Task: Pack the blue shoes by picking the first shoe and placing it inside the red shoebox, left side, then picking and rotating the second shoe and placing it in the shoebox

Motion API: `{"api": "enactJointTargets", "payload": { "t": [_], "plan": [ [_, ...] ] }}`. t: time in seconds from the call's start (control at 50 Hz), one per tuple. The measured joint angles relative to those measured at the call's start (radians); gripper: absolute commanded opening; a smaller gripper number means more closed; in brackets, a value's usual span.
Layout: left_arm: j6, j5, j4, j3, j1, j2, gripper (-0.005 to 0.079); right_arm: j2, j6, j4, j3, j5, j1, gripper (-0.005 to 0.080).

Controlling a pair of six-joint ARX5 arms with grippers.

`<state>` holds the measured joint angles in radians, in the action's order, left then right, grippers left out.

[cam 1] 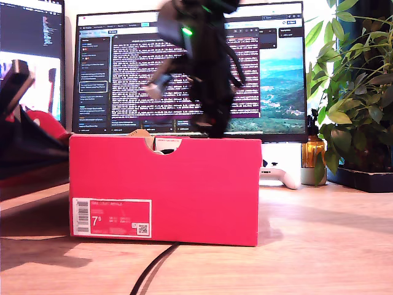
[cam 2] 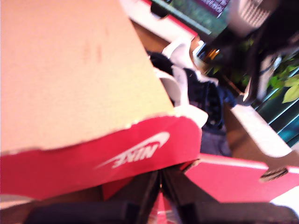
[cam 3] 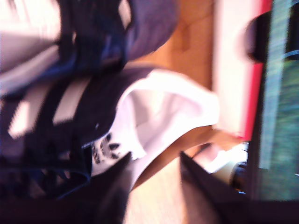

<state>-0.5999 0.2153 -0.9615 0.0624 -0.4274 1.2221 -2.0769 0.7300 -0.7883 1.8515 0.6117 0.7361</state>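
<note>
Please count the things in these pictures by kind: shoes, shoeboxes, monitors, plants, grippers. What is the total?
Blue shoes: 2, both seen in the second wrist view
Red shoebox: 1
Monitors: 2
Plant: 1
Grippers: 2, my first gripper and my second gripper
Total: 8

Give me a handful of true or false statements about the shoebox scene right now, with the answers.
1. The red shoebox stands on a wooden table. True.
2. The box's white barcode label sits at the exterior view's lower right of the box front. False: it is at the lower left.
3. A monitor behind the box is switched on. True.
4. In the second wrist view, a blue shoe with white stripes lies in front of my second end effector. True.
5. The leafy plant stands at the exterior view's left. False: it is at the right.
6. The box front has a square notch in its top edge. False: the notch is rounded.
</note>
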Motion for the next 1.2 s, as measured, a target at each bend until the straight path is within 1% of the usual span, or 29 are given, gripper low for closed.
{"api": "enactJointTargets", "payload": {
  "t": [0.04,0.06,0.1,0.12,0.2,0.24,0.26,0.3,0.32,0.34,0.36,0.38,0.44,0.46,0.52,0.54,0.68,0.8,0.82,0.98,1.1,1.2],
  "plan": [
    [0.0,0.009,0.006,0.0,0.0,0.0,-0.002,0.001,0.0,0.0,0.016,0.0,0.008,0.0061],
    [0.0,0.014,0.008,0.0,0.002,0.0,-0.002,0.004,-0.045,-0.001,0.024,0.0,0.012,0.0038],
    [0.0,0.023,0.011,0.0,0.003,0.0,-0.002,0.01,-0.06,-0.008,0.037,0.0,0.018,-0.0009],
    [0.0,0.025,0.011,0.0,0.003,0.0,-0.002,0.013,-0.066,-0.013,0.043,0.0,0.019,-0.0017],
    [0.0,0.037,0.007,0.0,0.003,0.0,-0.002,0.042,-0.137,-0.018,0.053,-0.001,0.024,-0.0012],
    [0.003,0.047,0.007,0.0,0.003,0.0,-0.002,0.059,-0.139,-0.021,0.053,-0.002,0.024,-0.0012],
    [0.005,0.05,0.008,0.0,0.003,0.0,-0.002,0.066,-0.206,-0.022,0.054,-0.002,0.024,-0.0012],
    [0.007,0.061,0.011,0.0,0.003,0.0,-0.002,0.086,-0.236,-0.031,0.056,-0.007,0.022,-0.0012],
    [0.007,0.068,0.013,0.0,0.003,0.0,-0.002,0.095,-0.236,-0.036,0.057,-0.015,0.019,-0.0012],
    [0.012,0.072,0.016,0.0,0.003,0.0,-0.002,0.105,-0.289,-0.043,0.058,-0.023,0.016,-0.0012],
    [0.013,0.075,0.019,0.0,0.003,0.0,-0.002,0.115,-0.289,-0.048,0.058,-0.027,0.011,-0.0012],
    [0.014,0.077,0.024,0.0,0.003,0.0,-0.002,0.125,-0.325,-0.053,0.059,-0.043,0.007,-0.0012],
    [0.019,0.082,0.046,0.0,0.003,-0.001,-0.002,0.153,-0.344,-0.074,0.059,-0.081,-0.01,-0.0012],
    [0.021,0.081,0.056,0.0,0.003,-0.002,-0.002,0.162,-0.373,-0.079,0.059,-0.093,-0.017,-0.0012],
    [0.027,0.079,0.097,0.0,0.003,-0.005,-0.002,0.187,-0.39,-0.092,0.06,-0.12,-0.041,-0.0012],
    [0.04,0.081,0.112,0.0,0.003,-0.007,-0.002,0.193,-0.422,-0.095,0.06,-0.13,-0.048,-0.0012],
    [0.079,0.09,0.249,0.0,-0.002,-0.049,-0.002,0.229,-0.463,-0.127,0.06,-0.157,-0.098,-0.0012],
    [0.093,0.063,0.364,0.0,-0.002,-0.142,-0.002,0.237,-0.493,-0.168,0.063,-0.18,-0.127,-0.0012],
    [0.11,0.057,0.386,0.0,-0.002,-0.169,-0.002,0.237,-0.503,-0.174,0.063,-0.186,-0.129,-0.0012],
    [0.145,0.027,0.568,0.0,-0.002,-0.376,-0.002,0.239,-0.55,-0.214,0.063,-0.233,-0.158,-0.0012],
    [0.179,-0.025,0.699,0.0,-0.002,-0.54,-0.002,0.24,-0.584,-0.237,0.063,-0.243,-0.185,-0.0012],
    [0.193,-0.07,0.776,0.0,-0.002,-0.653,-0.002,0.24,-0.603,-0.248,0.063,-0.27,-0.224,-0.0012]
  ]
}}
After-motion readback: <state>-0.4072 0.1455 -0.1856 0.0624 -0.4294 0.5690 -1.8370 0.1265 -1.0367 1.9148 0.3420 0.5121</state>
